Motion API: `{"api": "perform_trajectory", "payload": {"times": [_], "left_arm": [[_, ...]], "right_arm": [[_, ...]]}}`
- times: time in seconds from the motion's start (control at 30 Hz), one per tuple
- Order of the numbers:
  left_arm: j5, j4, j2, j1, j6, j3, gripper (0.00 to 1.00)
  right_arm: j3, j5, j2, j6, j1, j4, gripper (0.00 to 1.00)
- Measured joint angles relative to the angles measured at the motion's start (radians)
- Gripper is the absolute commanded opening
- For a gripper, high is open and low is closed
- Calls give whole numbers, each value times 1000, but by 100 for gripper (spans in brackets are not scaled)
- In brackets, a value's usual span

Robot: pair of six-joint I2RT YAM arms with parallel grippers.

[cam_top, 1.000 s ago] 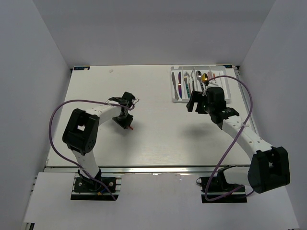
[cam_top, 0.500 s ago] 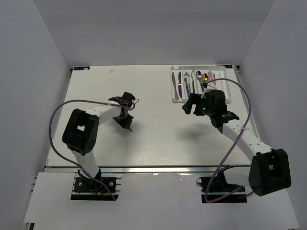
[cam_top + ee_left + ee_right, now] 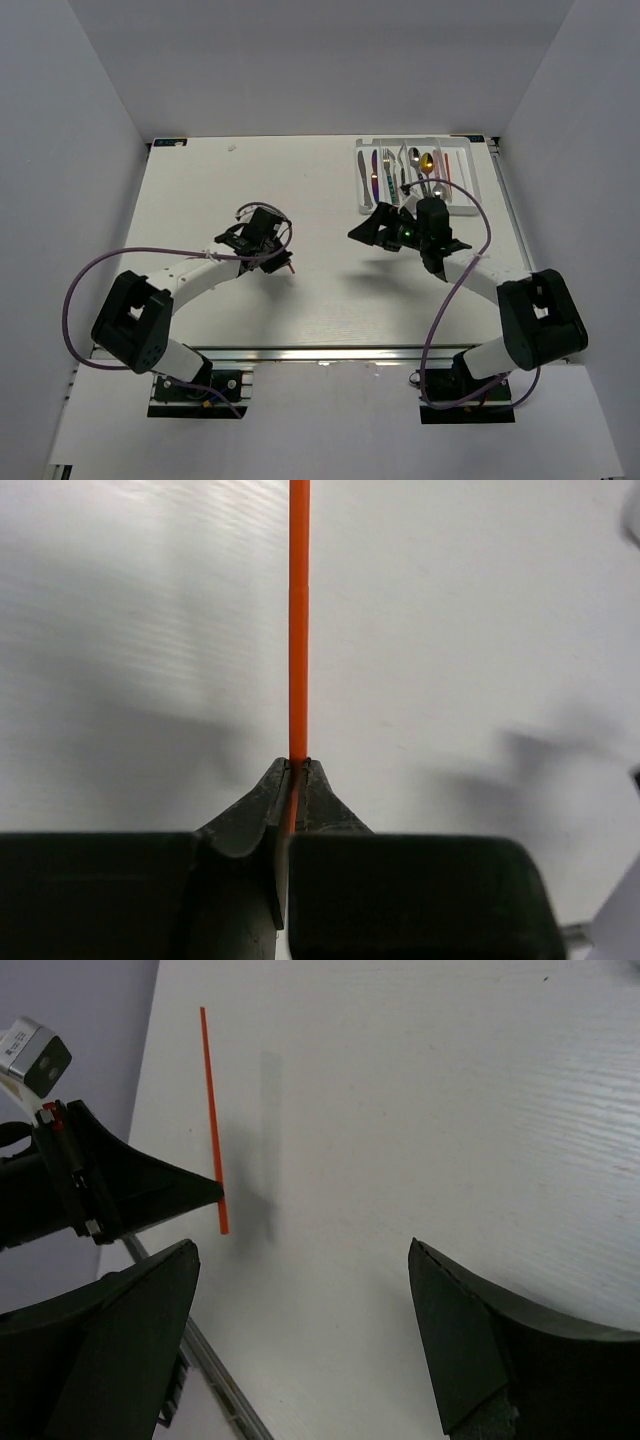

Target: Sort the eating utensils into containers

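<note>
The left wrist view gives what the top view cannot: the left gripper [image 3: 297, 765] is pinched tight on a thin orange chopstick [image 3: 299, 620], black tapered fingertips meeting on it. The stick runs straight away from them over the bare table [image 3: 200, 180]. From above, the gripper body hides nearly all of the stick, and only a small red tip pokes out on the side towards the tray [image 3: 470, 180].

The right wrist view shows the same stick from the side. It is smooth, straight and even in width, with its lower end at the tip of the left gripper's dark wedge-shaped finger, and it throws a soft shadow on the table. It also shows the right gripper spread wide with nothing between its broad matte black fingers [image 3: 110, 1350].

The table is white with a faint fine grain. The tray is white plastic, rectangular and split into long parallel slots, with silver, purple, teal and gold pieces lying lengthwise in them. Which piece lies in which slot cannot be told.

From above, the held chopstick is well apart from the tray, out to its left and nearer the arm bases. The right gripper [image 3: 302, 1250] hangs just off the tray's near left corner, and the right arm covers part of the tray's near edge. Plain grey walls [image 3: 80, 100] close in the table
</note>
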Motion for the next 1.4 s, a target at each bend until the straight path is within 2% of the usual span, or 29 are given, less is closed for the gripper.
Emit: {"api": "perform_trajectory", "payload": {"times": [0.2,0.37,0.57,0.67,0.7,0.77,0.8,0.87,0.9,0.93,1.0,1.03,1.13,1.23,1.4], "left_arm": [[158,204,-2,-94,92,-19,0],[267,332,-3,-154,134,-34,0],[341,427,-7,-161,175,-34,0],[363,454,-8,-161,183,-34,0],[370,463,-8,-161,186,-34,0],[381,478,-9,-161,188,-34,0],[385,483,-10,-161,190,-35,0],[388,489,-12,-161,196,-35,6],[388,489,-12,-161,198,-35,20],[386,489,-13,-162,204,-35,35],[380,482,-18,-162,217,-35,62],[370,473,-21,-162,225,-35,98],[293,371,-37,-165,244,-10,98],[137,188,-55,-167,281,69,98],[-188,-108,-112,-166,354,227,98]], "right_arm": [[5,73,55,130,118,54,86],[41,143,63,175,206,53,85],[54,203,63,195,223,45,78],[61,216,63,198,225,34,62],[63,218,63,198,225,34,52],[67,220,63,198,226,35,43],[68,220,63,197,227,37,31],[69,213,63,192,227,39,21],[70,208,63,189,227,41,8],[71,202,63,184,227,45,0],[71,189,64,179,226,51,0],[75,185,65,175,225,53,0],[106,191,65,125,212,22,0],[192,234,71,27,164,-76,0],[542,357,237,-248,2,-275,0]]}}
